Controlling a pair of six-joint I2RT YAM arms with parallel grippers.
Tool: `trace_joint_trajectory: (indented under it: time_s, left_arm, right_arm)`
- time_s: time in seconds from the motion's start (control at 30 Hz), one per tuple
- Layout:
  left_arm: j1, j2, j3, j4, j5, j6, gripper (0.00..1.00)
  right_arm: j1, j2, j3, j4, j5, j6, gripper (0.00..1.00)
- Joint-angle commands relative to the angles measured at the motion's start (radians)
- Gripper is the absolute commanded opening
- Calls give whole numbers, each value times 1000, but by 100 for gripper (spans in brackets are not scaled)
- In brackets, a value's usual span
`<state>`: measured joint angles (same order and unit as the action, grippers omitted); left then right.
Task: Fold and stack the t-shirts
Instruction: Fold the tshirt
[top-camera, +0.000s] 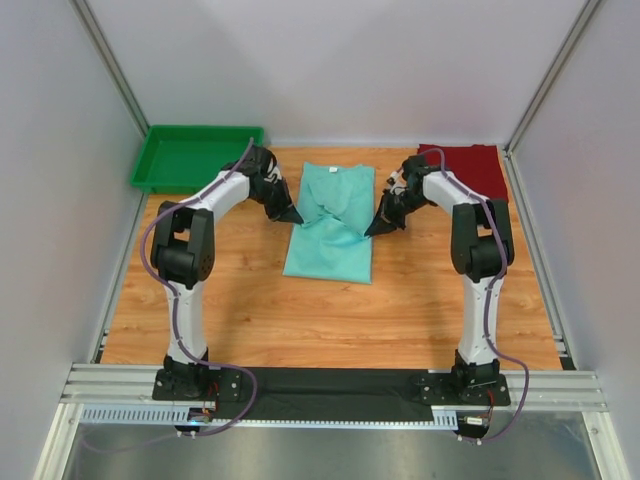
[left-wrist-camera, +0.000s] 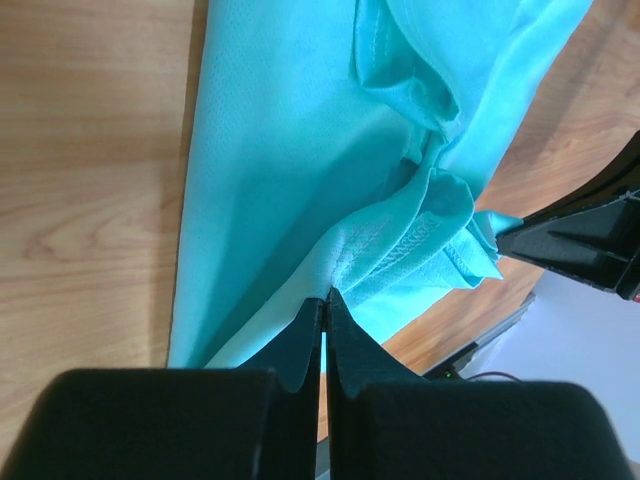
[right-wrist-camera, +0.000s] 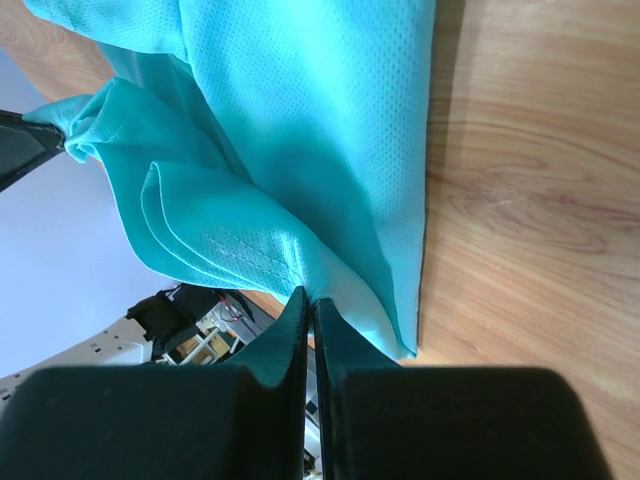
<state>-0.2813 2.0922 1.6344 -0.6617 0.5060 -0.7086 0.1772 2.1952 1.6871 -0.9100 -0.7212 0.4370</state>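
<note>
The mint green t-shirt (top-camera: 331, 225) lies lengthwise in the middle of the table, its sides folded in. My left gripper (top-camera: 295, 215) is shut on its left edge and lifts the cloth; in the left wrist view the gripper (left-wrist-camera: 325, 298) pinches the bunched green shirt (left-wrist-camera: 290, 150). My right gripper (top-camera: 371, 230) is shut on the right edge; in the right wrist view the gripper (right-wrist-camera: 309, 296) pinches the lifted green shirt (right-wrist-camera: 300, 110). The dark red t-shirt (top-camera: 470, 165) lies folded at the far right corner.
A rigid bright green tray (top-camera: 190, 157) stands at the far left corner. Grey walls and aluminium posts enclose the wooden table (top-camera: 250, 310). The right gripper's black fingers (left-wrist-camera: 580, 245) show at the right of the left wrist view.
</note>
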Motion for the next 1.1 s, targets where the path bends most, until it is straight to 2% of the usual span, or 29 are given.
trace_joint_trajectory:
  time_s: [0.0,0.03,0.07,0.17,0.2,0.27,0.33,0.4,0.5,0.53,0.57,0.63,0.67,0.7,0.8,0.9,1.07]
  left_arm:
    - [10,38,65,4,28,26,0]
    - [10,58,76,4,29,31,0]
    - [10,68,105,5,35,53,8]
    - [10,104,236,-96,-42,142,28]
    - [10,100,267,-161,-78,212,31]
    - [10,71,315,-197,-159,274,39]
    - [8,3,331,-243,-205,343,43]
    - [5,-82,300,-239,-201,369,44]
    - [2,-193,118,-97,-80,357,43]
    - [-8,-204,69,-57,-2,353,39]
    - [-15,-205,-3,-15,24,354,37]
    - [-38,-172,-40,-19,57,366,29]
    - [-50,-160,-54,8,71,371,28]
    - [-58,-140,-71,25,81,370,28]
    - [-78,-78,-82,14,95,371,25]
    - [-82,-54,-114,2,53,371,20]
    - [-111,-101,-296,43,-10,356,19]
  right_arm:
    - [-13,31,60,2,-21,17,1]
    - [-16,40,71,2,-15,22,3]
    - [-25,57,85,-3,-8,25,4]
    - [-50,77,155,-39,58,5,23]
    - [-54,80,221,-65,115,-9,32]
    - [-58,77,291,-153,184,-74,36]
    - [-50,55,348,-240,274,-113,41]
    - [-21,-26,313,-227,272,-145,42]
    - [40,-126,102,-114,191,-98,44]
    - [56,-170,50,-8,102,-63,43]
    - [83,-181,-46,50,71,0,43]
    - [125,-180,-116,163,28,58,38]
    - [136,-166,-125,187,5,74,33]
    - [145,-157,-135,225,-19,98,19]
    - [157,-132,-179,253,-4,103,5]
    - [159,-124,-219,244,8,68,1]
    - [165,-147,-335,282,17,34,1]
